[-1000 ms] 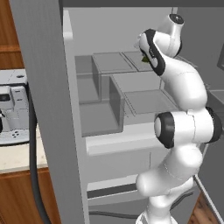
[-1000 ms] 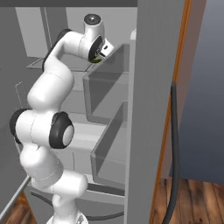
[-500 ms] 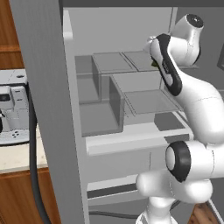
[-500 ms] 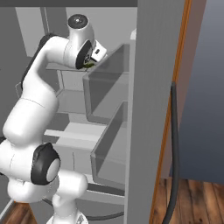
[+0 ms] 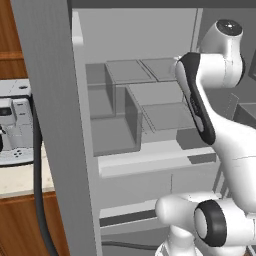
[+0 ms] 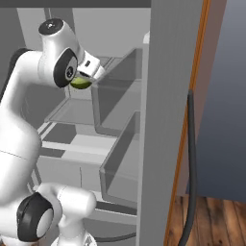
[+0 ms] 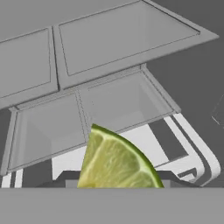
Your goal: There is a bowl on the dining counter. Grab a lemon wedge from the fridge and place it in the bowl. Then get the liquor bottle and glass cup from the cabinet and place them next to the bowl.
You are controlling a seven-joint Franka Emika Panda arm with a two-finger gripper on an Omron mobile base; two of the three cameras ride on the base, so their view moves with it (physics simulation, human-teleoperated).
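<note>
The fridge (image 5: 150, 100) stands open, its grey shelves and clear bins bare. A yellow-green lemon wedge (image 6: 80, 82) hangs in my gripper (image 6: 82, 79), in front of the upper shelves and left of the door's bins. The hand view shows the wedge (image 7: 116, 162) close up, cut face toward the camera, in front of the shelf trays (image 7: 109, 105). My jaws are shut on the wedge, and it hides the fingertips. The open fridge door (image 6: 163, 120) rises just to the right of the hand. The bowl, the dining counter, the liquor bottle, the glass cup and the cabinet are out of view.
The other fridge door (image 5: 50, 125) stands open on the left. Beyond it a coffee machine (image 5: 12, 130) sits on a beige counter. Door bins (image 6: 120, 158) jut inward close to my arm. A dark door handle runs by the orange-brown panel, above wooden floor (image 6: 211, 221).
The arm has folded back. The hand has drawn away from the shelves and come lower, still holding the lemon wedge.
</note>
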